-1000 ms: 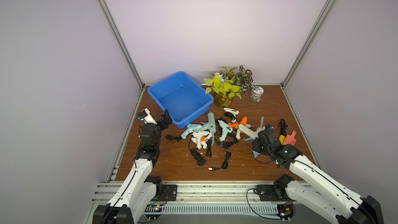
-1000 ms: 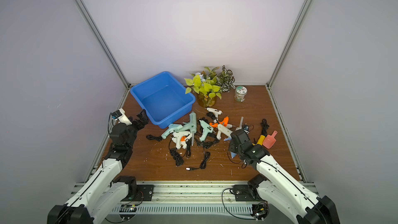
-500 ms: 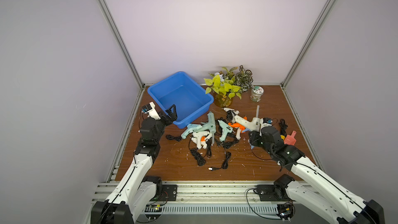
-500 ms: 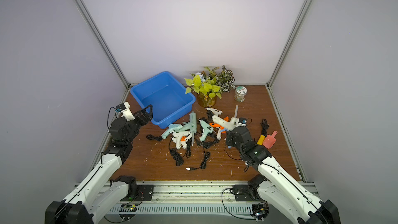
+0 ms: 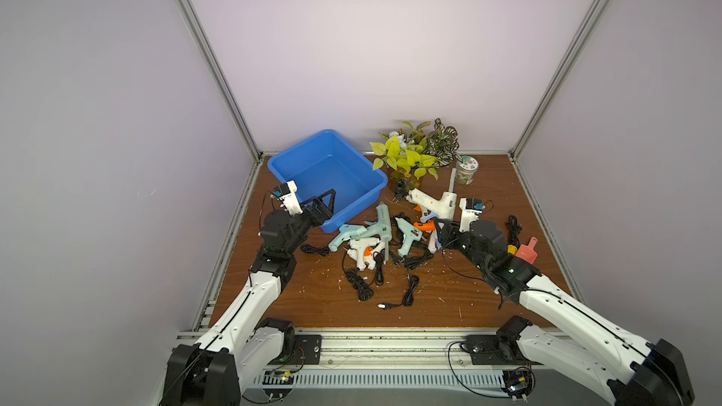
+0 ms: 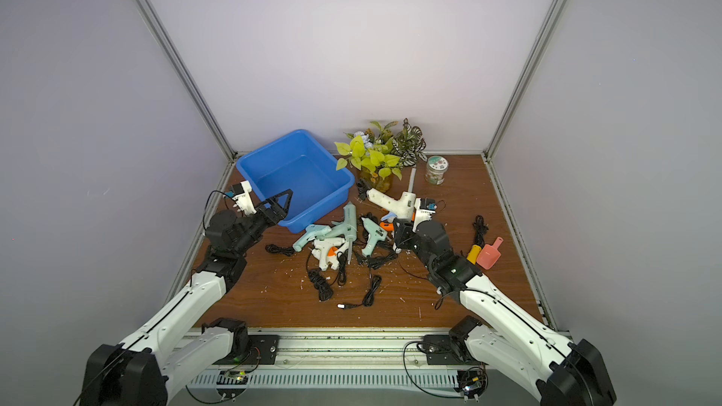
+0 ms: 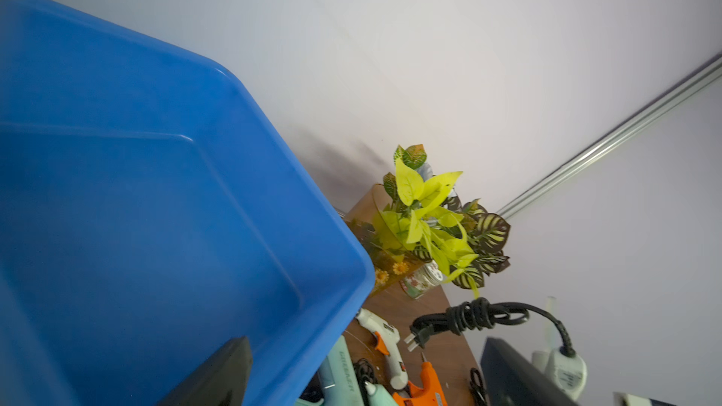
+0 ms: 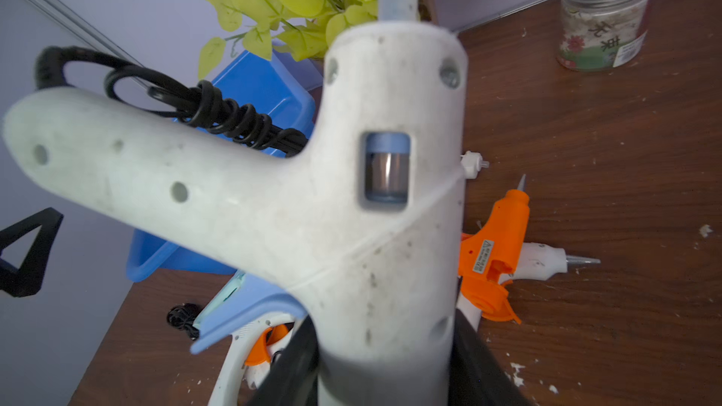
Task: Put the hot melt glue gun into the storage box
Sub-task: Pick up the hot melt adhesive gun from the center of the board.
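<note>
We see the left claw (image 5: 322, 207), spread, newly raised beside the storage box (image 5: 332, 173) at 11 o'clock on the bench (image 5: 449, 306). Toward 1 o'clock the right claw (image 8: 385, 369) pinches the white hot melt glue gun (image 5: 431, 203), just lifted off the pile (image 5: 375, 236); transfer boxward should follow.

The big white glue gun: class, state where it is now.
In a top view the white glue gun is held by the right gripper over the pile of glue guns, in front of the plant and right of the blue box.
</note>
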Robot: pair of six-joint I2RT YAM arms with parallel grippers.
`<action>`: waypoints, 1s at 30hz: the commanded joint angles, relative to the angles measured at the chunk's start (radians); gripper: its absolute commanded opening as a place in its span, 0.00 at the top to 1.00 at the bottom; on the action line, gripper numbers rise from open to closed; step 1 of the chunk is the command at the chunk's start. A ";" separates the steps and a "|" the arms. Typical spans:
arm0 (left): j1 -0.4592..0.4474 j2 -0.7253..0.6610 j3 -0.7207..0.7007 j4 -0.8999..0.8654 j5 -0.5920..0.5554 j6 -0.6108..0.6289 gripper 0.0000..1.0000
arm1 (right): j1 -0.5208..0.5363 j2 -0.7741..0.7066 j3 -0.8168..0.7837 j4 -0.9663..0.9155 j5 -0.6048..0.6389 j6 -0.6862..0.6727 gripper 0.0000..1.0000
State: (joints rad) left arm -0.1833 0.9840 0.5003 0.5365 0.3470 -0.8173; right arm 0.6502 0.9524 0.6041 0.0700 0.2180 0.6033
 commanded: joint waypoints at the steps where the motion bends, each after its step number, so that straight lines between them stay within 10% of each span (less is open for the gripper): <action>1: -0.073 0.015 0.049 0.061 0.058 -0.016 0.09 | 0.039 0.027 0.077 0.193 0.000 -0.034 1.00; 20: -0.379 0.328 0.178 0.340 0.146 -0.027 0.00 | 0.140 0.168 0.134 0.325 0.032 -0.017 1.00; 30: -0.396 0.450 0.227 0.464 0.175 -0.075 0.31 | 0.177 0.232 0.160 0.329 0.027 -0.034 1.00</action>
State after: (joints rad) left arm -0.5678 1.4261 0.7017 0.9134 0.5117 -0.8825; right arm 0.8154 1.1919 0.6998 0.2863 0.2310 0.5819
